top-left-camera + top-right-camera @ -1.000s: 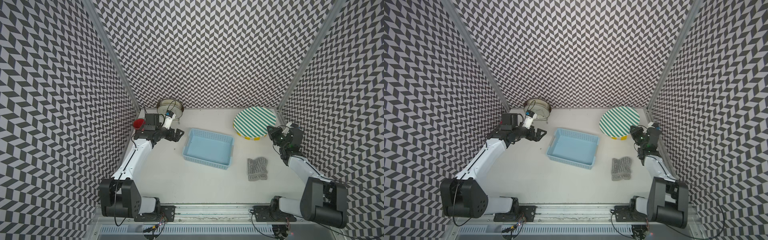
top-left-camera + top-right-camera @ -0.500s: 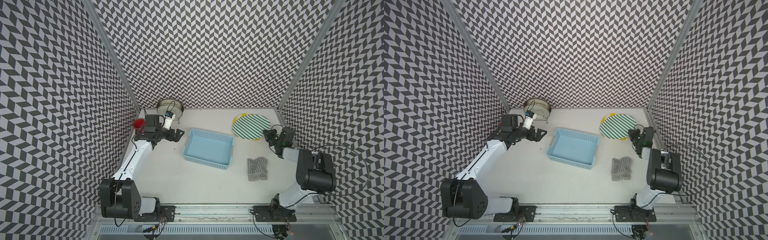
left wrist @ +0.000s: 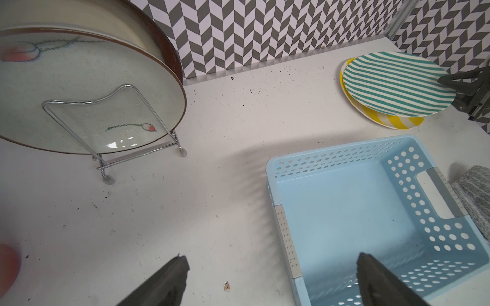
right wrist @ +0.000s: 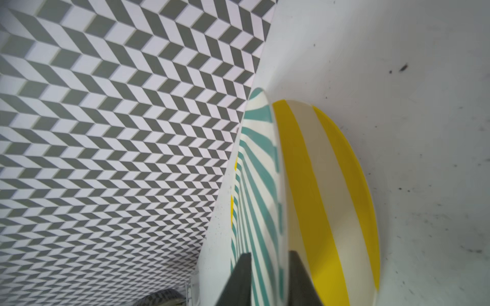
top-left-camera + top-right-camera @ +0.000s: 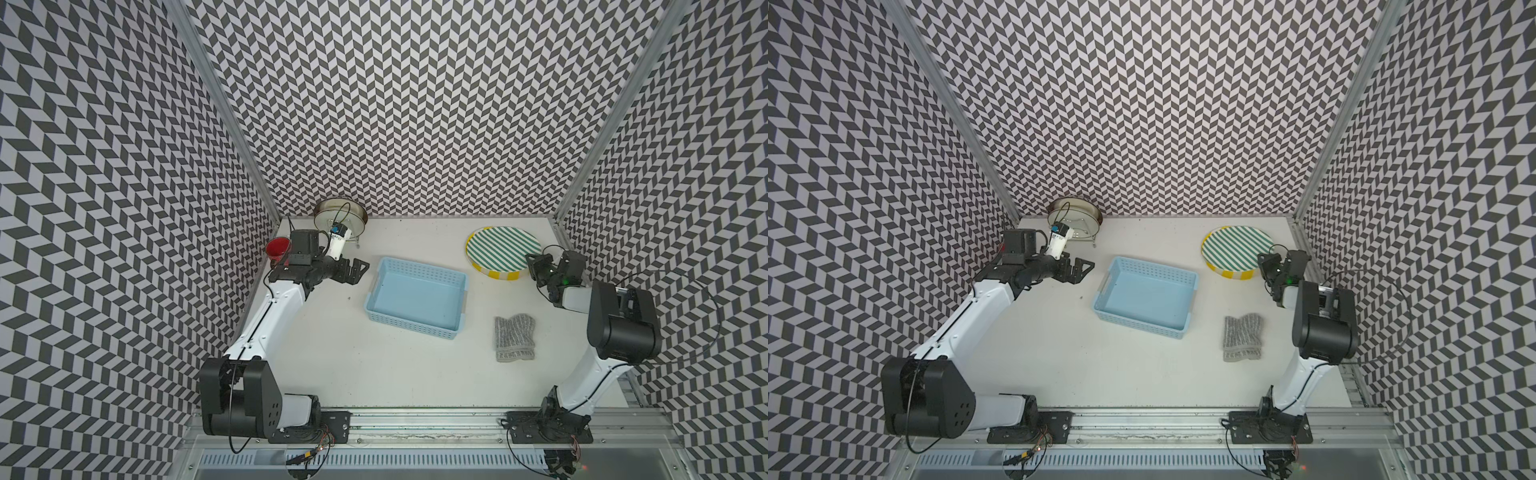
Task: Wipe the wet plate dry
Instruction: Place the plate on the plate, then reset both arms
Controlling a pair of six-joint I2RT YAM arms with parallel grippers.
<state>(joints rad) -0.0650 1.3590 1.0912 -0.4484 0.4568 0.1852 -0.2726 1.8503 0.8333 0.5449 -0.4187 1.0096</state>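
Observation:
The green-striped plate (image 5: 503,249) (image 5: 1237,248) is tilted at the back right, its near side raised over a yellow-striped plate (image 5: 500,274). My right gripper (image 5: 532,264) (image 4: 270,253) is at its near right edge. Its jaws stand slightly apart, with the green plate's rim (image 4: 254,185) between them and a gap showing. A folded grey cloth (image 5: 514,337) lies on the table in front of the plates, untouched. My left gripper (image 5: 359,268) (image 3: 272,257) is wide open and empty, hovering just left of the basket.
A light blue perforated basket (image 5: 376,291) sits mid-table and holds nothing. A ceramic plate stands in a wire rack (image 5: 340,214) at the back left, with a red cup (image 5: 277,248) beside the left arm. Patterned walls close in on both sides.
The green-striped plate has come down but is still raised and tilted over the yellow-striped plate. My right arm dropped low with it and its jaws have parted. The left arm has not moved.

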